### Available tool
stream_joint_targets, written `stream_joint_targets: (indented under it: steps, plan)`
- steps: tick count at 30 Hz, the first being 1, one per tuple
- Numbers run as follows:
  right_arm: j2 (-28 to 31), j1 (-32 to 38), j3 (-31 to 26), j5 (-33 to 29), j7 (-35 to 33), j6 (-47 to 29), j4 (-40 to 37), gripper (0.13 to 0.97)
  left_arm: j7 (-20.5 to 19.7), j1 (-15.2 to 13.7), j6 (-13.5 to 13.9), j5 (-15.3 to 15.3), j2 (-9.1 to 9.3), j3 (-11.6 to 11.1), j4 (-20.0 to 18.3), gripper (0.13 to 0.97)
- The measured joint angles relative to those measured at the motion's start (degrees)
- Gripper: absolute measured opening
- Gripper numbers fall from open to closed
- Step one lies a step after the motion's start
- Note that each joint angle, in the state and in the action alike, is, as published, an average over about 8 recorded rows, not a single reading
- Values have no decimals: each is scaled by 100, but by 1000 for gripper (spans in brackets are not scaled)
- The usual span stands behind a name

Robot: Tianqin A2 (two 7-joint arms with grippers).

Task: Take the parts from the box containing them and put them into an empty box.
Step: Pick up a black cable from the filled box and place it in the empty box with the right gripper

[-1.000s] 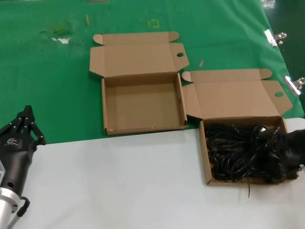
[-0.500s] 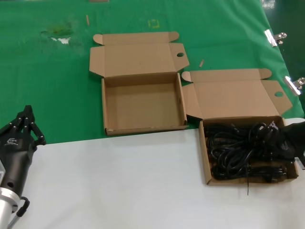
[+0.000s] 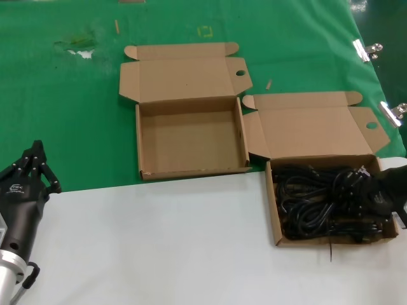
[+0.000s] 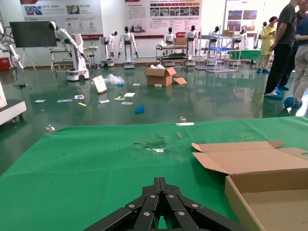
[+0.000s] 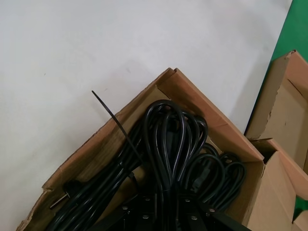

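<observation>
The power cords (image 3: pixel 318 200) lie as a black tangle in the right cardboard box (image 3: pixel 275 216), lid flap open behind it. My right gripper (image 3: pixel 383 194) reaches into that box from its right side. In the right wrist view its jaws (image 5: pixel 166 204) stand either side of a looped cord bundle (image 5: pixel 168 134) and grip it; the fingertips are hidden under cords. The empty box (image 3: pixel 191 136) stands to the left on the green cloth, lid open; it also shows in the left wrist view (image 4: pixel 269 211). My left gripper (image 3: pixel 36 147) is parked at the near left, shut and empty (image 4: pixel 161 182).
A thin black cable tie (image 3: pixel 331 251) sticks out over the full box's near wall (image 5: pixel 113 118). Two metal clips (image 3: pixel 365 49) hold the green cloth's right edge. A torn patch (image 3: pixel 79 47) marks the cloth at far left. White tabletop (image 3: pixel 159 241) fills the near side.
My right gripper sank slightly inside the box and the cords shifted with it; since half a second ago it has barely moved. The left arm has not moved.
</observation>
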Motion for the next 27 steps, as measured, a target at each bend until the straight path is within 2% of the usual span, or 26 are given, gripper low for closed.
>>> stream_joint_targets:
  steps: [27]
  plan:
    - [473,-238,150,40,883,-30,971,176,0,0,0,0,0,0,0,140]
